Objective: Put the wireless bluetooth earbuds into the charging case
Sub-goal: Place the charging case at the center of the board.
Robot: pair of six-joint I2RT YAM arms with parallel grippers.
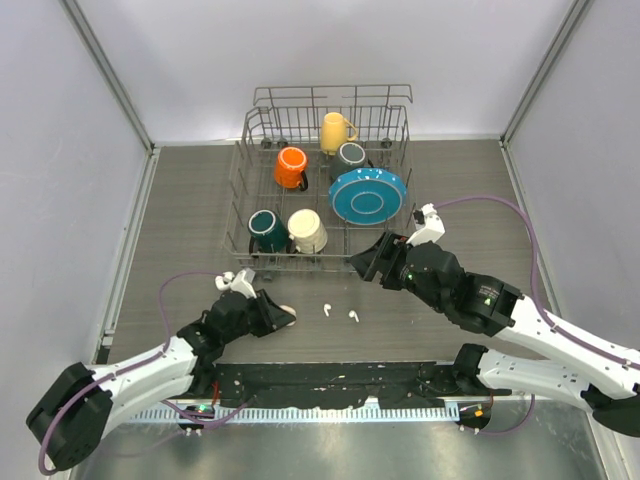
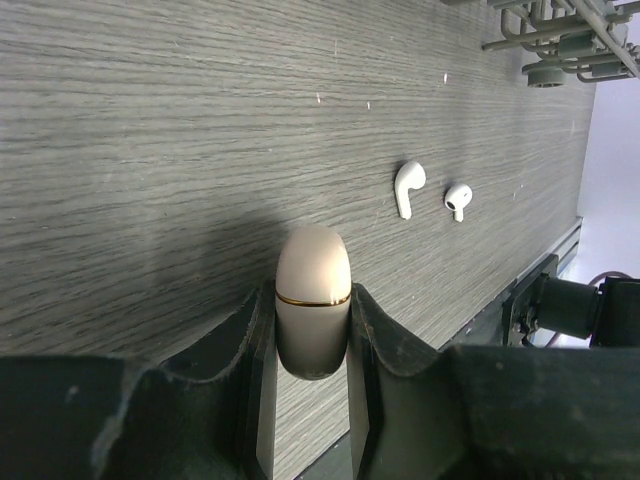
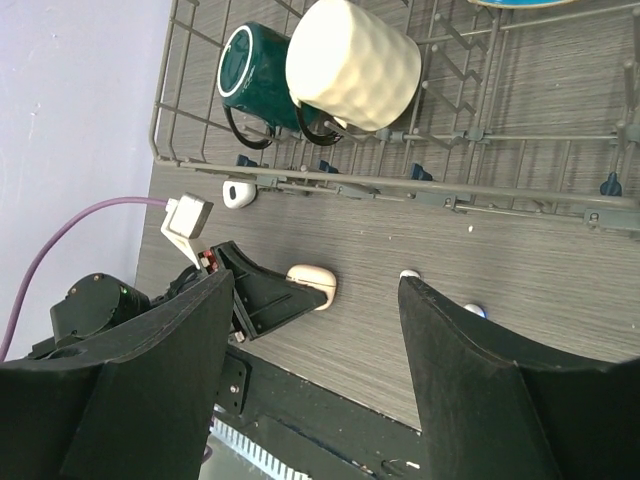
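The grey wood-grain table (image 1: 170, 200) sat between pale walls (image 1: 50, 150). The left gripper (image 2: 313, 305) clamped a case (image 2: 313, 268); two earbuds (image 2: 408, 188) (image 2: 458, 199) lay loose just beyond it, short of the rack (image 1: 240, 190). The right gripper (image 1: 367, 259) hung open, empty.

No text, label, brand, number or sign can be read in any view. The earbuds (image 2: 409, 187) and the charging case (image 2: 313, 275) show plain surfaces with no legible marking.
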